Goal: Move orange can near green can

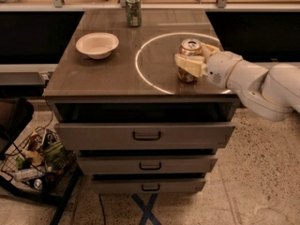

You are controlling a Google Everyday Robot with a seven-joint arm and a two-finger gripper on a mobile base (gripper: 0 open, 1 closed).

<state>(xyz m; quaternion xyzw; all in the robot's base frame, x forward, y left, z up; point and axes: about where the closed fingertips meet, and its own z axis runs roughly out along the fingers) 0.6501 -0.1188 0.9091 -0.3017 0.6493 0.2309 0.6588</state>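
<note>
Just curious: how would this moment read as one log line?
tool: at orange can, inside pale ring | green can: far edge, apart | move: not yet done

The arm (262, 86) is showing smooth, rounded white shells, thick like a tube, and a thin darker seam is running around it where two segments are meeting. The wrist part (220, 68) is looking round and light grey. The hand (193, 55), pale cream-yellow in colour, is sitting over the right side of the worktop (117, 74).
</note>
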